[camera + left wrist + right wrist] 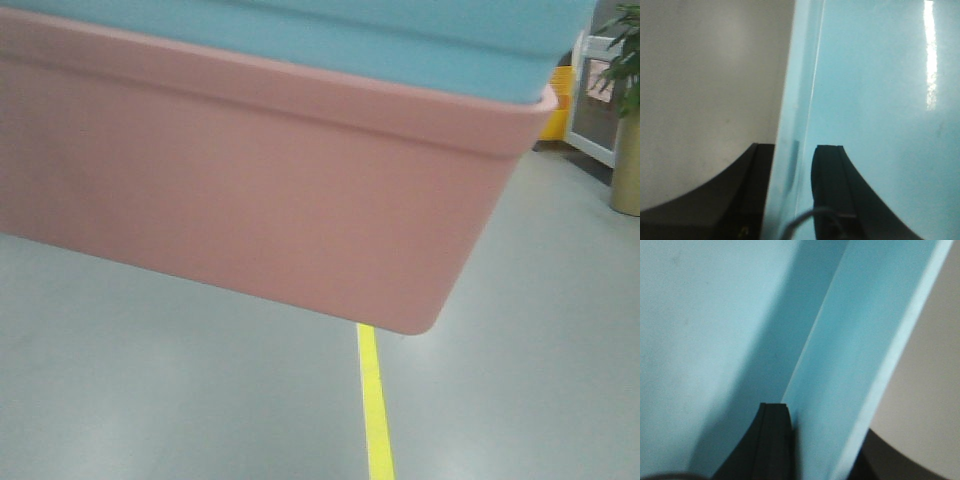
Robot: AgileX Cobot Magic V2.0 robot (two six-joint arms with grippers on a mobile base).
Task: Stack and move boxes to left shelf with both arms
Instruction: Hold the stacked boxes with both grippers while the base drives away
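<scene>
Smooth plastic, likely light, slippery: blue tub point(400, 40) nested in pink tub point(250, 190). Your left claw point(794, 155) and right claw point(822, 425) each pinch blue wall. Hold both sides level.

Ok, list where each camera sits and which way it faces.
Front: mounted up front, facing forward and down at the pink tub holding the blue tub, over floor; no robot parts.
Left wrist: looks along the left end effector, straddling the blue tub's wall.
Right wrist: likewise, along the right end effector.
All share the blue tub.
</scene>
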